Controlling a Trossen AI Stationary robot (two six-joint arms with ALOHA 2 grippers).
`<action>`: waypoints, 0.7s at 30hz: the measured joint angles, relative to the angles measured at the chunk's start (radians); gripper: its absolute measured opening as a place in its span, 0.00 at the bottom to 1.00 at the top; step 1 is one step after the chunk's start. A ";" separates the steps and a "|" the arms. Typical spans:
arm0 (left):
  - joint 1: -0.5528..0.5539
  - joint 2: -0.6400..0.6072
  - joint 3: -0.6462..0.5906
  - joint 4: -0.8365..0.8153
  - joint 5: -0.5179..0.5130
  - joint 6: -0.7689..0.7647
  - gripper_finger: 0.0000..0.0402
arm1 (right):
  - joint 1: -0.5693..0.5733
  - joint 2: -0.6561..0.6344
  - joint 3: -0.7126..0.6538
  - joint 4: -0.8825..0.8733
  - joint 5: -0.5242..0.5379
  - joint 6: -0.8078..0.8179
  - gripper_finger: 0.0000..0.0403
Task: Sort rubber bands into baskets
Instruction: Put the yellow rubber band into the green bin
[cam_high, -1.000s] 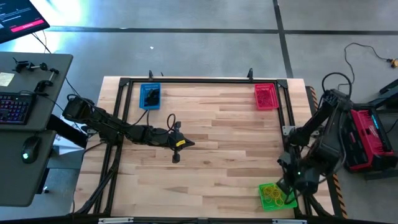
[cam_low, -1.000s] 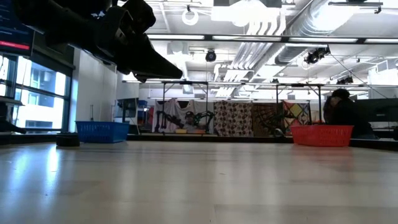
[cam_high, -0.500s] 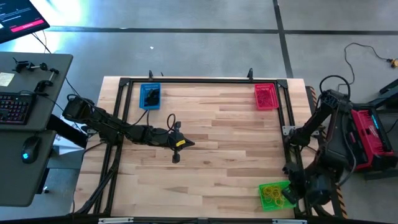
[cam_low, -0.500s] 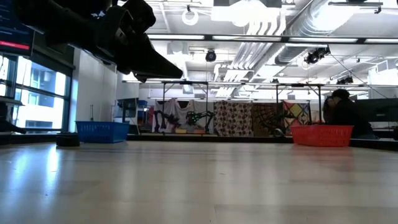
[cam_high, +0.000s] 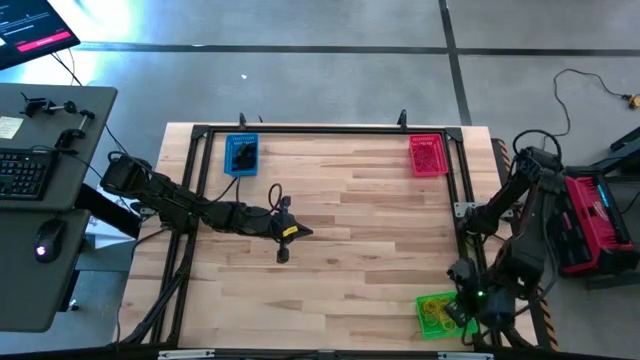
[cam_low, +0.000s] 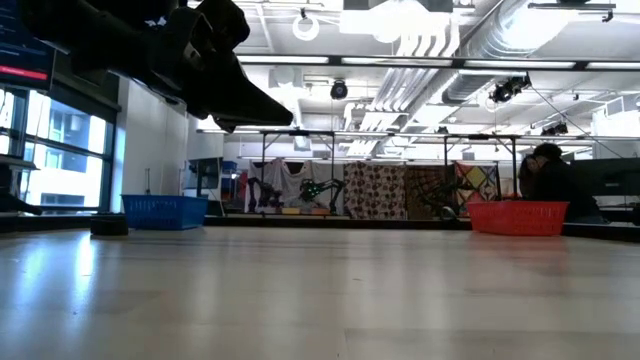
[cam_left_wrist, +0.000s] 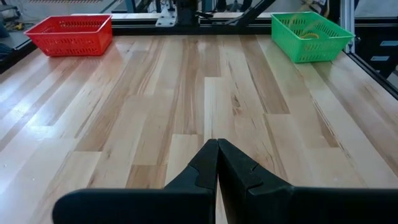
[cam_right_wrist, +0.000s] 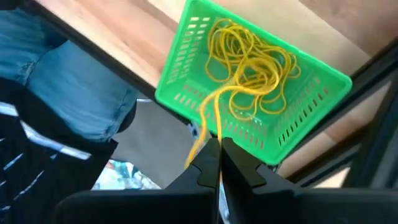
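On the table (cam_high: 350, 220), green basket (cam_high: 432, 315) lies long-axis along its front edge.

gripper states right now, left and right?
Left gripper: shut, empty, above mid-table.
Right gripper: shut on a yellow rubber band trailing from the green basket.

A pale wooden table (cam_high: 340, 250) framed by black rails is set on a grey concrete floor (cam_high: 300, 80) crossed by dark seams; a grey desk (cam_high: 50, 200) carrying a keyboard (cam_high: 22, 172) and a mouse (cam_high: 44, 240) is placed at one side, and a red and black case (cam_high: 592, 222) lies at the other. Beyond the table, white ceiling ducts (cam_low: 450, 45) and round lamps are seen; tall windows (cam_low: 40, 165) are lit at one wall; patterned cloths (cam_low: 400, 190) are hung on dark frames, and a person (cam_low: 548, 180) is seated far back.
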 joint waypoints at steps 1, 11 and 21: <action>0.000 0.000 0.000 0.000 0.000 0.000 0.00 | -0.006 0.005 -0.013 0.012 -0.002 -0.005 0.00; 0.001 -0.003 0.000 -0.001 -0.002 -0.021 0.00 | -0.105 0.055 -0.179 0.130 -0.042 -0.160 0.00; 0.001 -0.048 0.000 -0.059 -0.005 -0.018 0.00 | -0.179 0.064 -0.215 0.195 -0.051 -0.308 0.14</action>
